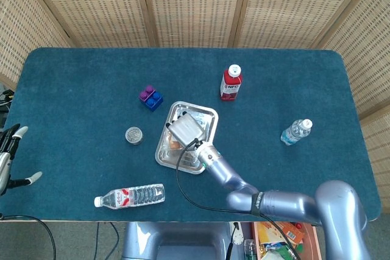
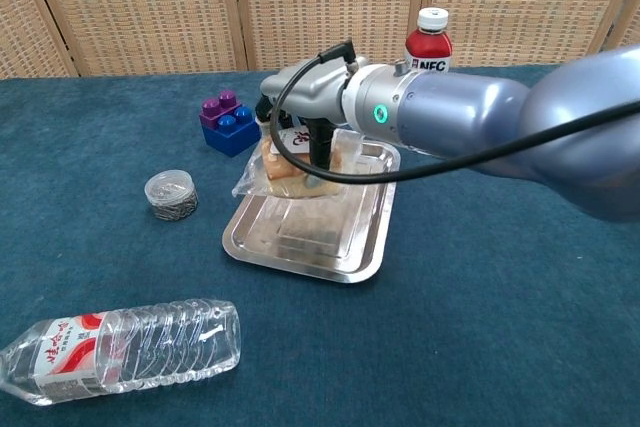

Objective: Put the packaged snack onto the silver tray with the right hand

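My right hand [image 2: 305, 107] grips the packaged snack [image 2: 282, 167], a bread-like piece in a clear wrapper with a white label. It hangs just above the far left part of the silver tray [image 2: 300, 245]. In the head view the right hand [image 1: 184, 128] covers most of the snack [image 1: 175, 144] over the tray [image 1: 205, 119]. My left hand [image 1: 11, 156] is at the table's left edge, fingers apart and empty.
A purple and blue block [image 2: 228, 122] sits just left of the held snack. A red juice bottle [image 2: 427, 47] stands behind the arm. A small round tin [image 2: 170, 194], a water bottle lying on its side [image 2: 120, 350] and another water bottle [image 1: 296, 131] are around.
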